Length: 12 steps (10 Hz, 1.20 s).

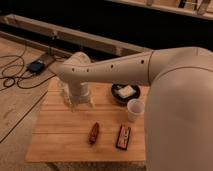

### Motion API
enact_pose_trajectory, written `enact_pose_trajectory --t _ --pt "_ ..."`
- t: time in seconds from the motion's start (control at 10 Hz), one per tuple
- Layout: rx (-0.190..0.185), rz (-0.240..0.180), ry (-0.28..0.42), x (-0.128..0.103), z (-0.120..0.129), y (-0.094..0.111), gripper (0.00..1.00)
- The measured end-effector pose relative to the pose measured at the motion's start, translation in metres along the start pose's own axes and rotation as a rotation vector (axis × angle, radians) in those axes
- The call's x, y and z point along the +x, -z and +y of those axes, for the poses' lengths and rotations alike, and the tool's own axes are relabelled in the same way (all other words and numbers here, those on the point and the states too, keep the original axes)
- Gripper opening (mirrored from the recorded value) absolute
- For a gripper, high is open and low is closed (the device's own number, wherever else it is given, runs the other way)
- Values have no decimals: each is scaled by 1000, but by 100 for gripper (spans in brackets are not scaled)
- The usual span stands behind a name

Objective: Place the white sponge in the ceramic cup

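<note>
The white sponge (126, 92) is a small cream block lying in the dark round bowl (116, 95) at the back right of the wooden table (65, 135). The ceramic cup (134, 109) is a plain white handleless cup standing upright just in front of the bowl, near my arm. My gripper (79, 103) hangs at the end of the white arm over the table's back left part, well left of the bowl and the cup. It holds nothing that I can see.
A small reddish-brown item (93, 133) lies at the front middle of the table. A black-and-red rectangular item (123, 136) lies to its right. A clear bottle-like thing (63, 90) stands behind the gripper. Cables and a dark box (36, 66) lie on the floor at left.
</note>
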Motion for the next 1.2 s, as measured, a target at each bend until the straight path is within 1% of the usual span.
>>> enact_pose_trajectory --t 0.4,0.6,0.7,0.8,0.9,1.0,1.2 --pt "-4 2 -1 -1 1 0 65" --pt "-10 3 -22 -13 -4 -6 65" --pt "2 -11 -40 -26 -13 -7 65" --pt "30 -36 -68 -47 -32 -6 65" --pt "50 -55 -94 -64 -49 -6 65" --pt "63 -69 -114 -77 -62 -5 65" --pt "90 -110 -154 -112 -93 -4 65"
